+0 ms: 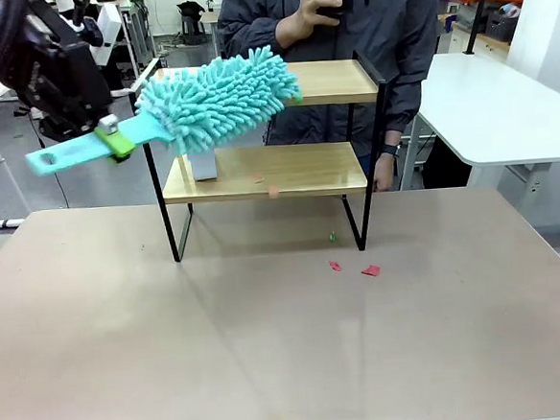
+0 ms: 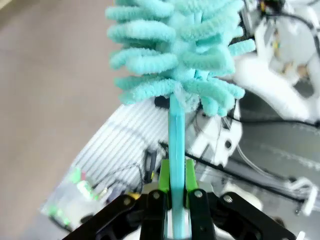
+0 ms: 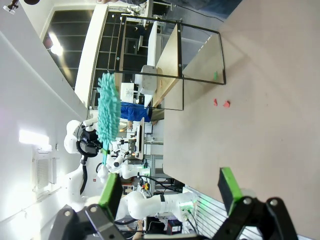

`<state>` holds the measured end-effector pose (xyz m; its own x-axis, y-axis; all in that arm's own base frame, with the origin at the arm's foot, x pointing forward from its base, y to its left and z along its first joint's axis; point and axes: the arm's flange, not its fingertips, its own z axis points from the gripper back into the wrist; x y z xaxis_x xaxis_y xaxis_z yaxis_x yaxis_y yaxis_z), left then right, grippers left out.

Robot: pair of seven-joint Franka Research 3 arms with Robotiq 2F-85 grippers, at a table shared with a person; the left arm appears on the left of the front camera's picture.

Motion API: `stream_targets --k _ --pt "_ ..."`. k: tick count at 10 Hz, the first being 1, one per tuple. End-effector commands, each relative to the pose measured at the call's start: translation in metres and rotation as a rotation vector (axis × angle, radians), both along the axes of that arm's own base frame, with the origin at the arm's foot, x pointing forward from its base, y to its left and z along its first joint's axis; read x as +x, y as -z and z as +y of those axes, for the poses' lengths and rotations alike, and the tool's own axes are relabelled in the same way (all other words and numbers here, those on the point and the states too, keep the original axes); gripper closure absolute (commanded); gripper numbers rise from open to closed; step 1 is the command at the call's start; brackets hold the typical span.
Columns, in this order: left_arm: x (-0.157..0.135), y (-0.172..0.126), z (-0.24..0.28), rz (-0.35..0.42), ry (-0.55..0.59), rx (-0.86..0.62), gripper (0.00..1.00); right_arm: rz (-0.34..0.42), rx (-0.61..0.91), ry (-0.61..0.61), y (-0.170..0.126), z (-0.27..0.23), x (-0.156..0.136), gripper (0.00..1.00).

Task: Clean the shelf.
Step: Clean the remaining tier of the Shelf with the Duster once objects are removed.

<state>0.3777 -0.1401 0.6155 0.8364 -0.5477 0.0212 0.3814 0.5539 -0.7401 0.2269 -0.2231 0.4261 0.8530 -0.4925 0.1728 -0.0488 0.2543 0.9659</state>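
Fingers [image 2: 164, 176] of the left gripper [image 1: 114, 141] are clamped tight on the flat handle of a fluffy teal duster [image 1: 217, 99], upper left of the front frame. Its head sits over the left end of the shelf [image 1: 287, 171], top board, though I can't tell if it's actually touching. That shelf stands on the worktop [image 1: 271, 355] in the upper middle, with a small white block [image 1: 203, 165] on its lower board and red scraps [image 1: 370, 271] just in front of its right legs, and the right gripper [image 3: 169, 189] has its fingers spread wide with nothing between them.
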Motion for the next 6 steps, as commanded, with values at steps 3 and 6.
stream_targets --k 3,6 --pt "-0.002 -0.008 0.032 0.108 0.364 0.022 0.88 -0.036 0.001 0.003 0.000 0.001 0.002 0.00" --pt "-0.004 -0.005 0.043 0.106 0.375 0.009 0.88 -0.036 0.001 0.003 0.000 0.001 0.002 0.00"
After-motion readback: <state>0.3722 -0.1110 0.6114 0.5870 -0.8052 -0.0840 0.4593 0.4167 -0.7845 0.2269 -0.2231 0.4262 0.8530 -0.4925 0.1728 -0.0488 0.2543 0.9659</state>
